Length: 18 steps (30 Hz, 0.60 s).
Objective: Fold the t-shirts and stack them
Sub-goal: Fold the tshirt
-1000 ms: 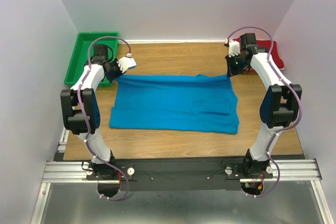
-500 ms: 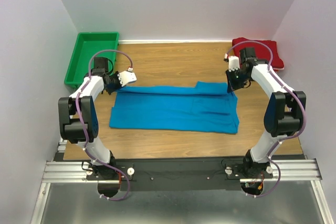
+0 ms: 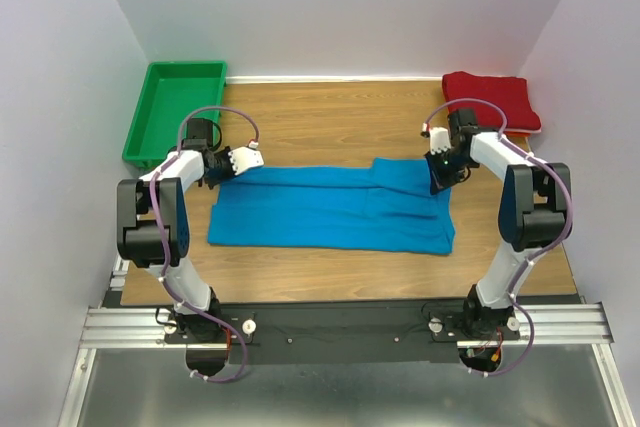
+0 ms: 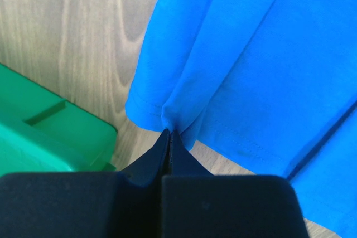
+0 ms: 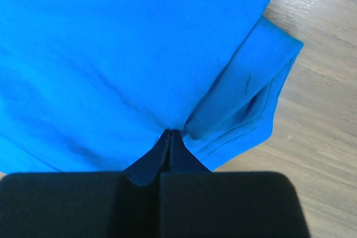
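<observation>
**Inspector:** Where do the garments lie?

**Onlooker:** The blue t-shirt (image 3: 330, 215) lies across the middle of the desk (image 3: 330, 112) as a long band running left to right. The red t-shirt (image 3: 492, 99) sits in a compact bundle at the far right corner, well apart from the blue one.

**Inspector:** Left arm?

**Onlooker:** The left tool (image 4: 170, 136) has its jaws pressed together with no gap between them. They pinch the stitched hem at the blue shirt's far left corner, and the cloth puckers into a small ridge right at the tips. The green tray (image 3: 175, 107) stands at the far left corner of the desk (its near corner shows just beside that hem in the wrist view, not touching it).

**Inspector:** Right arm?

**Onlooker:** It is much the same. The right tool (image 5: 169, 136) is closed tight on the blue shirt's far right edge, next to a folded-over sleeve whose cuff lies on bare wood.

**Inspector:** Condition of the cloth?

**Onlooker:** The near part lies flat. There are soft creases along the far edge between the two pinch points, and an extra layer overlaps toward the right end.
</observation>
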Motion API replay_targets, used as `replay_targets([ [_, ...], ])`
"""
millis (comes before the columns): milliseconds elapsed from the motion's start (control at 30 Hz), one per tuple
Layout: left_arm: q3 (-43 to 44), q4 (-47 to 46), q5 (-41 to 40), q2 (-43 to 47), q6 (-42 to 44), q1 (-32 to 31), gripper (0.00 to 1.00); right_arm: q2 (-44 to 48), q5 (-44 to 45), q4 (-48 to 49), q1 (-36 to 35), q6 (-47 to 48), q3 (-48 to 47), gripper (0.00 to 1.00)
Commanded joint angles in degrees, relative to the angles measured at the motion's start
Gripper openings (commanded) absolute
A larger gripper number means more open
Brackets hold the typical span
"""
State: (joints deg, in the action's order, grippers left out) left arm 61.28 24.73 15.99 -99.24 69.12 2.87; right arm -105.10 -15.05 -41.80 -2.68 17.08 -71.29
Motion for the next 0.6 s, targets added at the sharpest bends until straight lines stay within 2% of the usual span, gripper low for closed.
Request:
replay_targets([
  [0,-0.89,-0.91,-2.63,-0.6,1.1,-0.33,0.0,-1.42,2.74,1.9,-0.14,1.29,-0.34,0.0],
  [333,0.87,2.78,-1.4,5.1,0.57,-0.33,0.0,0.07,5.91,1.2,-0.14,1.46,-7.28,0.0],
  [567,-1.77,3.39,-2.1,5.72,1.19,-0.33,0.0,0.16,6.78,0.58,-0.05,2.87,-6.33,0.0],
])
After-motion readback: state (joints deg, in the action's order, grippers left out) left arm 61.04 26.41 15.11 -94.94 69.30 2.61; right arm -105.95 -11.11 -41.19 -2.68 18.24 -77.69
